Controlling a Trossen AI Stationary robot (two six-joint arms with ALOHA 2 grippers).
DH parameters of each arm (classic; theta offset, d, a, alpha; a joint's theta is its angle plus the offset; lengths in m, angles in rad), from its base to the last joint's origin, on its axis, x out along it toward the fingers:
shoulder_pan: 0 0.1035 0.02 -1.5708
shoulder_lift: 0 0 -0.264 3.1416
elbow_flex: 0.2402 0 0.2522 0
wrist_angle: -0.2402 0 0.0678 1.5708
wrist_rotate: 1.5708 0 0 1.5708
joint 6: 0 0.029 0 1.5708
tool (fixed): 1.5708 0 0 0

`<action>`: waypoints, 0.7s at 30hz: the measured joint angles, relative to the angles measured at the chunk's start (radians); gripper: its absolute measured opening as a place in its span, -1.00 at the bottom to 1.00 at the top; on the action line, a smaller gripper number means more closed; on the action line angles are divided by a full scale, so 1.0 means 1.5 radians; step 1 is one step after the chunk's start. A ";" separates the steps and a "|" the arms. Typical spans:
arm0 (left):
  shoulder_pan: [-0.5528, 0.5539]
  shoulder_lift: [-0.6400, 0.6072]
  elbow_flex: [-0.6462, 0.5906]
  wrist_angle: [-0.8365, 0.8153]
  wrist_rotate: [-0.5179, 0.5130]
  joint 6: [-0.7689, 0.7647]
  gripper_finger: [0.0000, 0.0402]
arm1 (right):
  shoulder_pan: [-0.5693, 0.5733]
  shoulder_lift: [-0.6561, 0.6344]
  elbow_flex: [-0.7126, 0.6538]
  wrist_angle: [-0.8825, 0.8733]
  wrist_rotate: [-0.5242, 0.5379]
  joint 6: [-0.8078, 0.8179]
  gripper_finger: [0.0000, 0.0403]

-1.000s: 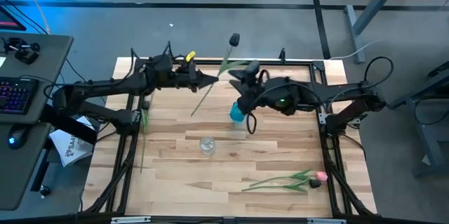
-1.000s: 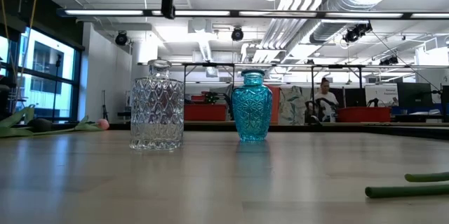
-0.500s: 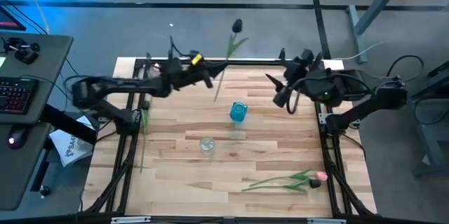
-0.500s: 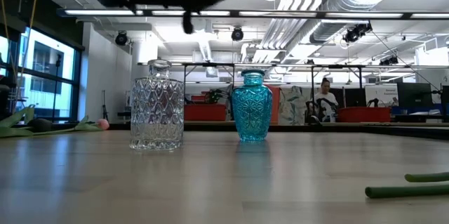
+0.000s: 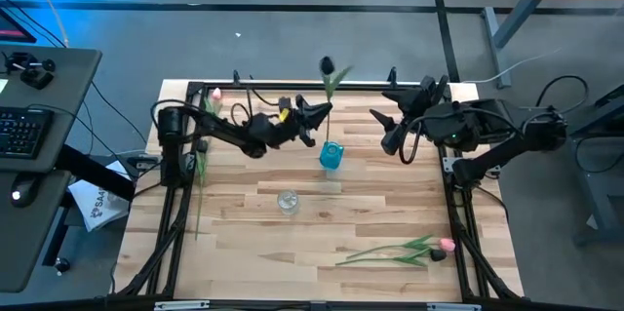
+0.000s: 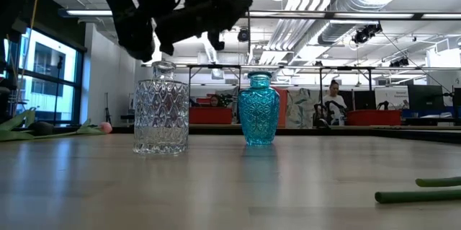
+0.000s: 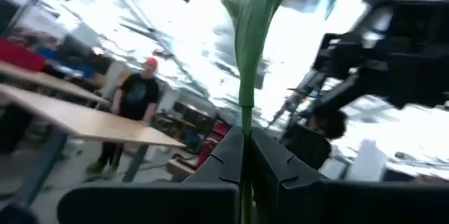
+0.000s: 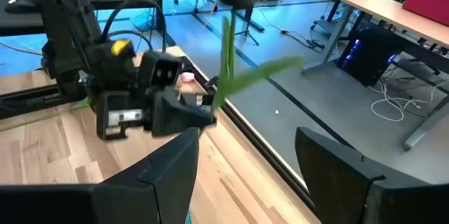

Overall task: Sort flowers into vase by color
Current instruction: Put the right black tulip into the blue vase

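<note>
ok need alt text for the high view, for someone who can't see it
Seen from above, the left gripper holds a dark-headed tulip by its stem, just behind a blue vase on a wooden table. The right gripper hovers open to the vase's right. A clear glass vase stands nearer the front, and a pink tulip lies at the front right.
</note>
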 joint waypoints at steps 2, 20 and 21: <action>-0.006 0.006 0.001 -0.010 -0.010 0.013 -1.00 | 0.000 0.001 0.000 0.001 0.001 0.004 0.16; -0.017 0.031 0.099 -0.158 -0.001 0.162 -1.00 | 0.000 0.011 0.000 0.004 -0.021 0.020 0.16; -0.018 0.037 0.100 -0.157 -0.001 0.162 -1.00 | 0.000 0.011 0.000 0.004 -0.022 0.019 0.16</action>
